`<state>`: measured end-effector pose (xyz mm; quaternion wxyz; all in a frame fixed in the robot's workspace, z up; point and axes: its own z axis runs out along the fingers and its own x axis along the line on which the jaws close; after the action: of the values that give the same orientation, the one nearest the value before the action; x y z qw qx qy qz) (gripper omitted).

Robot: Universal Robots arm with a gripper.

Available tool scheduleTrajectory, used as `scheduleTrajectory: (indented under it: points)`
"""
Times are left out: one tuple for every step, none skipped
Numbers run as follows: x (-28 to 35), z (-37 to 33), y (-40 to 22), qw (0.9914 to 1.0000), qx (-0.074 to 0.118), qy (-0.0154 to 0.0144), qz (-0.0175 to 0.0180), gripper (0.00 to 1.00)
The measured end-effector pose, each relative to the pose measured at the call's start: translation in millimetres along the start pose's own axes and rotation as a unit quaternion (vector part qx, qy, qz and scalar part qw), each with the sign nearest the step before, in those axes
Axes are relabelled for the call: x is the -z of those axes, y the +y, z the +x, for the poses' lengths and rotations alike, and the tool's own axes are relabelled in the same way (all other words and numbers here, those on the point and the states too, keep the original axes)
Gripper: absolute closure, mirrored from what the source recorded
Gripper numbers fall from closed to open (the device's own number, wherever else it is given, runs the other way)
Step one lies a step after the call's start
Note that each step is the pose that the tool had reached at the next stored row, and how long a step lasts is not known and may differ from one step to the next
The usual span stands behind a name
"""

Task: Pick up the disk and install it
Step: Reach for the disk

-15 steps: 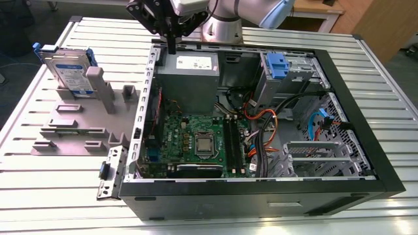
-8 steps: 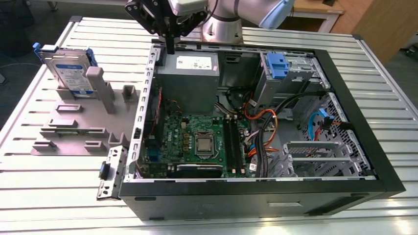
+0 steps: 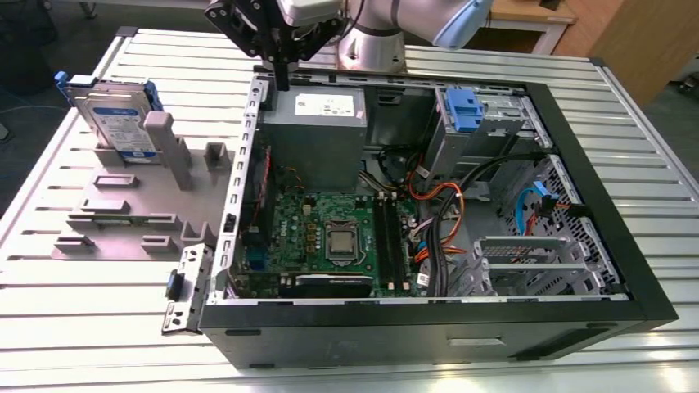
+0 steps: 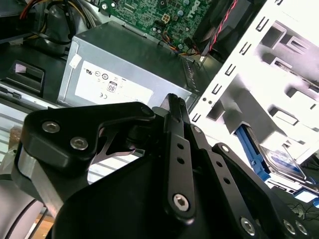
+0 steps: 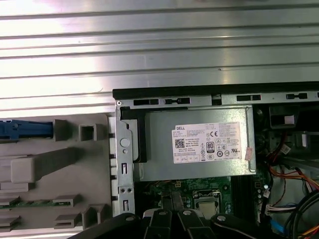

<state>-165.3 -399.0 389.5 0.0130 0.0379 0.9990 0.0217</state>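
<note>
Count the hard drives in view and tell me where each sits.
1. The disk stands upright in the grey holder, at the exterior view's left of the open computer case. The case's drive cages may hide more.

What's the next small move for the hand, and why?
Probably shift toward the exterior view's left: the hand hangs shut and empty over the power supply, while the disk stands upright in the grey fixture outside the case.
</note>
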Motion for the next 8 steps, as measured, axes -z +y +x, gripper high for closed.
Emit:
scheduleTrajectory:
  points:
    - [0.0, 0.5, 0.0, 1.00000, 0.000, 0.0000, 0.0000, 0.89]
    - [0.0, 1.1, 0.0, 1.00000, 0.000, 0.0000, 0.0000, 0.89]
    - [0.0, 1.6, -0.1, 1.00000, 0.000, 0.0000, 0.0000, 0.89]
    - [0.0, 2.1, -0.1, 1.00000, 0.000, 0.0000, 0.0000, 0.89]
    - [0.0, 2.5, -0.1, 1.00000, 0.000, 0.0000, 0.0000, 0.89]
    - [0.0, 2.9, -0.2, 1.00000, 0.000, 0.0000, 0.0000, 0.89]
    - [0.1, 3.2, -0.2, 1.00000, 0.000, 0.0000, 0.0001, 0.89]
    - [0.0, 3.4, -0.2, 1.00000, 0.000, 0.0000, 0.0000, 0.89]
